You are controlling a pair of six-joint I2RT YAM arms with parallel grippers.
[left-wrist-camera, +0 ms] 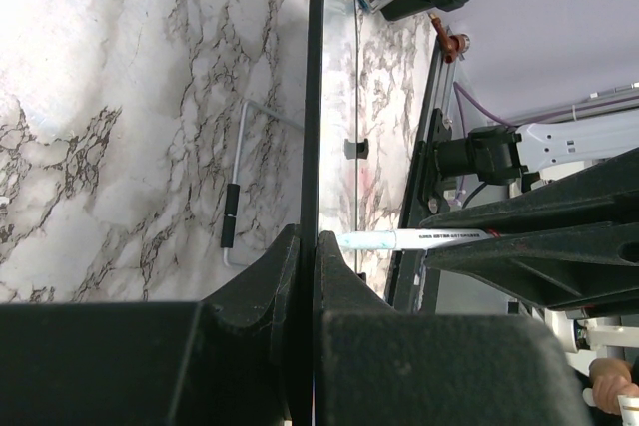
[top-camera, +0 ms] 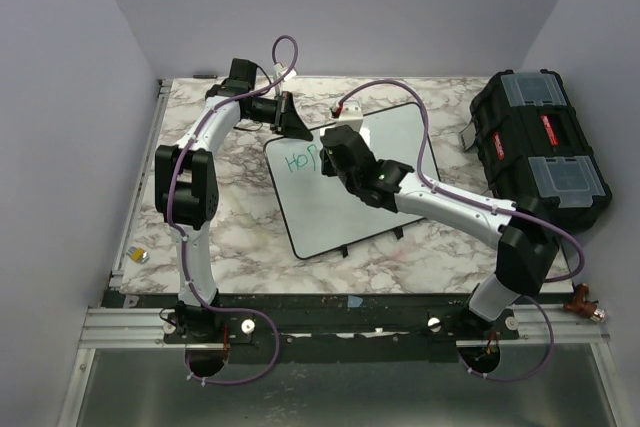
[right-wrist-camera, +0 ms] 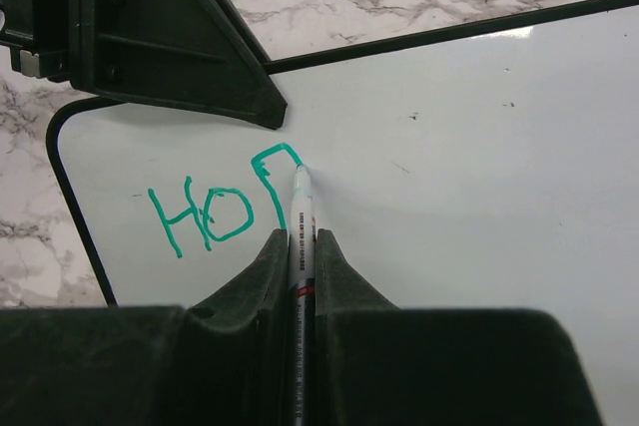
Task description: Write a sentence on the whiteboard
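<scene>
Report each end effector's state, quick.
Left end effector: closed on the edge of the black-framed white whiteboard.
Right end effector: closed on the slim white marker pen.

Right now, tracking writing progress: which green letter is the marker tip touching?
The half-drawn third green-teal letter, rightmost on the glossy white whiteboard: the thin white marker's tip meets its corner; H and O lie clear.

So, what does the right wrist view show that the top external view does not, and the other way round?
Only the right wrist view: the marker, clamped in the right gripper, its tip touching the unfinished third letter after H and O. Only the top external view: the whole whiteboard outline and the black toolbox beside it. Both: the green writing and the left gripper at the board's edge.
</scene>
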